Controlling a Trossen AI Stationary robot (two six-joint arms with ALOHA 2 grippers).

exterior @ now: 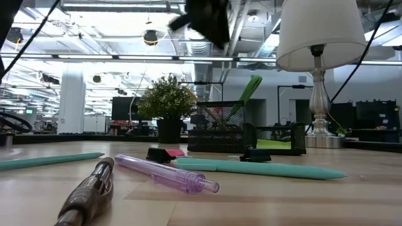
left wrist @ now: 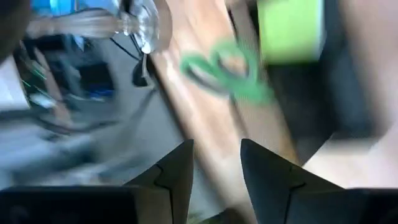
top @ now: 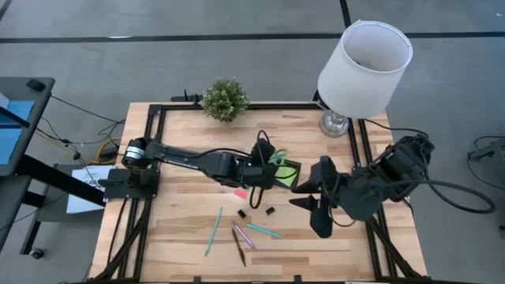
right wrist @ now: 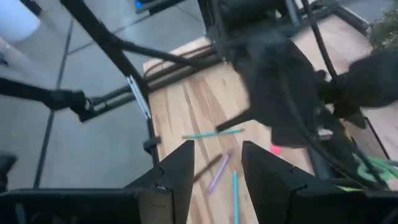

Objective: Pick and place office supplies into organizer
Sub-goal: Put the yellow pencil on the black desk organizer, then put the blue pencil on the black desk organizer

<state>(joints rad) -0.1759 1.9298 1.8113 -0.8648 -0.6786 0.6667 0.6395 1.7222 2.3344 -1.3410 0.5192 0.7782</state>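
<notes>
The black organizer (top: 293,167) stands mid-table with a lime-green sticky-note pad (top: 287,177) in it. Green-handled scissors (exterior: 249,90) stick out of its raised back section, handles up and tilted. My left gripper (left wrist: 216,146) hovers open just above and left of the scissors' handles (left wrist: 227,67), with nothing between its fingers. My right gripper (right wrist: 216,149) hangs open in the air right of the organizer, also with nothing in it. On the table in front lie a pink eraser (top: 241,192), two black binder clips (top: 242,213) and teal (top: 213,231), purple (top: 243,235) and brown (top: 238,246) pens.
A white-shaded lamp (top: 363,59) stands at the far right corner and a small potted plant (top: 225,99) at the far edge. A second teal pen (top: 264,230) lies near the purple one. Black rails (top: 150,134) frame the tabletop.
</notes>
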